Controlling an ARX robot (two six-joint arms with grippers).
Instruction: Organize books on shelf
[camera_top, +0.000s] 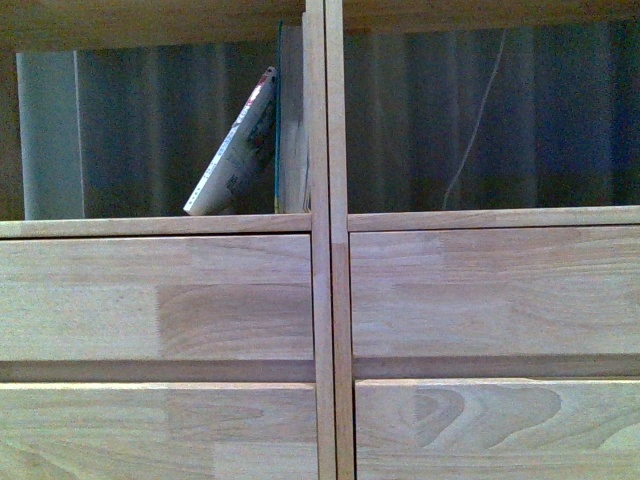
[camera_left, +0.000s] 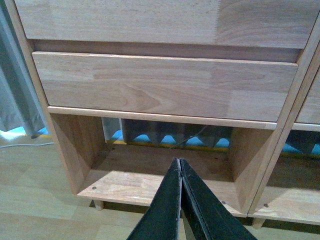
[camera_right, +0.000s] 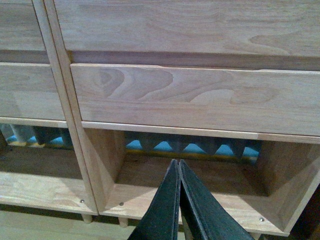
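From the front, I am facing the shelf (camera_top: 330, 300) with four drawer fronts in sight and one book (camera_top: 235, 155) leaning tilted in the upper left compartment, resting against what may be a second, upright book (camera_top: 290, 120), though that is too dim to count. My left wrist camera is showing my left claw (camera_left: 180, 165) pressed together, empty, before one bare bottom compartment. My right claw (camera_right: 178, 166) is likewise pinched together before another.
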